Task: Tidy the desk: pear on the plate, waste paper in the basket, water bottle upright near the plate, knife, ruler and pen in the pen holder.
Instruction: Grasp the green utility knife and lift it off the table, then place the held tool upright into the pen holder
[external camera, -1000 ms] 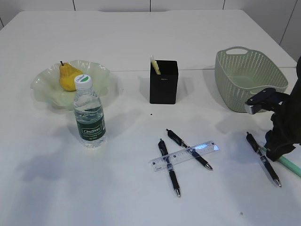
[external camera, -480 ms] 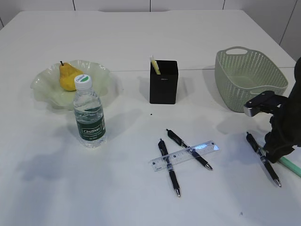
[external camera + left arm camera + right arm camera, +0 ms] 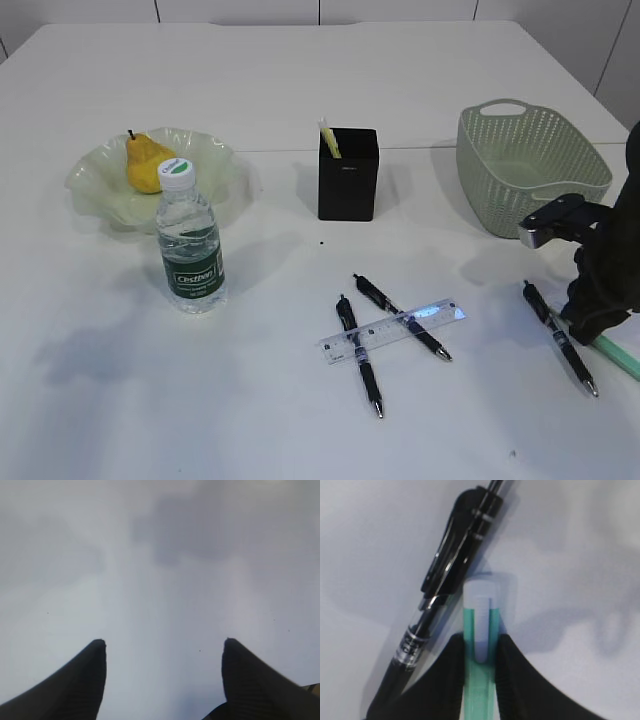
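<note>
My right gripper [image 3: 592,326] is at the table's right edge, shut on a green knife [image 3: 618,355] with a white slider. In the right wrist view the jaws [image 3: 480,642] clamp the knife [image 3: 480,610], and a black pen [image 3: 451,577] lies right beside it on the left. That pen [image 3: 560,338] lies on the table. Two more black pens [image 3: 358,352] [image 3: 402,317] lie under a clear ruler [image 3: 393,330] at the middle front. The pear [image 3: 147,163] is on the plate [image 3: 95,195]. The water bottle [image 3: 189,245] stands upright by the plate. My left gripper [image 3: 164,645] is open over bare table.
The black pen holder [image 3: 348,175] stands at the centre with a yellow item [image 3: 329,138] sticking out of it. The green basket [image 3: 530,165] stands at the back right, just behind my right arm. No waste paper shows.
My right arm has shifted only slightly above the knife. The pens, ruler, bottle and pear have not moved.
</note>
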